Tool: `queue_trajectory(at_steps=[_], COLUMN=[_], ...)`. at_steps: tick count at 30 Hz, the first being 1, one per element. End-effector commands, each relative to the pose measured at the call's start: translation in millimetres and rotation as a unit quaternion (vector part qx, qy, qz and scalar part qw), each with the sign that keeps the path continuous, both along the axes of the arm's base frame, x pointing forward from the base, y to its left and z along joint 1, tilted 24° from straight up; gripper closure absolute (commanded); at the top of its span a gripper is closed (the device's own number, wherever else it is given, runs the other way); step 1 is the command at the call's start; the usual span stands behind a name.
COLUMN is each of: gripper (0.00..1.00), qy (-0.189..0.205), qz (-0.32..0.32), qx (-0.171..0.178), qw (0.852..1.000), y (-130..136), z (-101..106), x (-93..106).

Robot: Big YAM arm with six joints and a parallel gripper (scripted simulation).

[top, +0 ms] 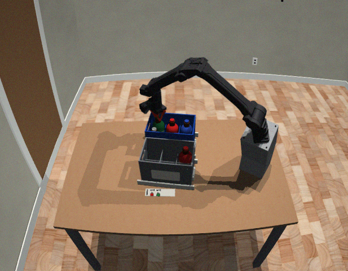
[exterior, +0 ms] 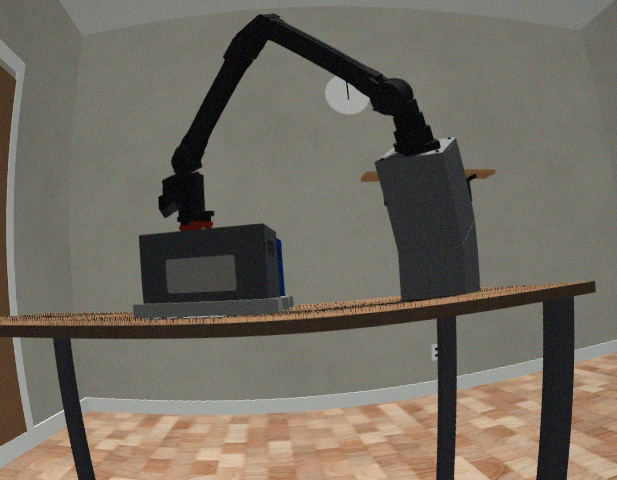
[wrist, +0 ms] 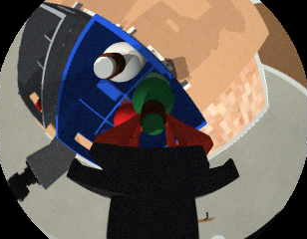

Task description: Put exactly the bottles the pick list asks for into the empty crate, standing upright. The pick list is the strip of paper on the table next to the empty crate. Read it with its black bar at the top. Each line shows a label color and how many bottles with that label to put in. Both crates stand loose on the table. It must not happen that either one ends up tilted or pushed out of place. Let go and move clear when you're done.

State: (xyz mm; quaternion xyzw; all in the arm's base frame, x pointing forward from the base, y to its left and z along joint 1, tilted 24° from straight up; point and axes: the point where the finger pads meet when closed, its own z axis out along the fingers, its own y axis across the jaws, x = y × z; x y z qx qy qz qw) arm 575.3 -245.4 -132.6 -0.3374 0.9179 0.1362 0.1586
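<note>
My gripper (top: pixel 158 116) with red fingers is shut on the neck of a green-label bottle (top: pixel 159 125) at the left end of the blue crate (top: pixel 167 123); the bottle also shows in the wrist view (wrist: pixel 153 100). A white-capped bottle (wrist: pixel 114 67) stands in the crate beside it. A red-label bottle (top: pixel 172 126) and a blue-label bottle (top: pixel 186 126) stand in the same crate. The grey crate (top: pixel 167 163) in front holds a red-label bottle (top: pixel 185 155) upright in its right compartment. The pick list (top: pixel 159 192) lies before the grey crate and shows a red and a green mark.
The arm's grey base (top: pixel 258 148) stands at the right of the table. The grey crate's left and middle compartments are open. In the exterior view the grey crate (exterior: pixel 207 263) hides the blue one.
</note>
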Motion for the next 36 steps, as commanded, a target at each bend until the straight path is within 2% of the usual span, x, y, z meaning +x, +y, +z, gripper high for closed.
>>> queue_trajectory(at_steps=[1,17,36], gripper=[1.00,1.00,1.00], qy=[-0.021,-0.034,-0.038], qz=[-0.014,-0.014,-0.014], qx=[-0.010,-0.019,-0.021], qw=[1.000,0.999,0.999], y=[-32,-46,-52], z=[55,86,105], x=[-2.1,3.2,-1.3])
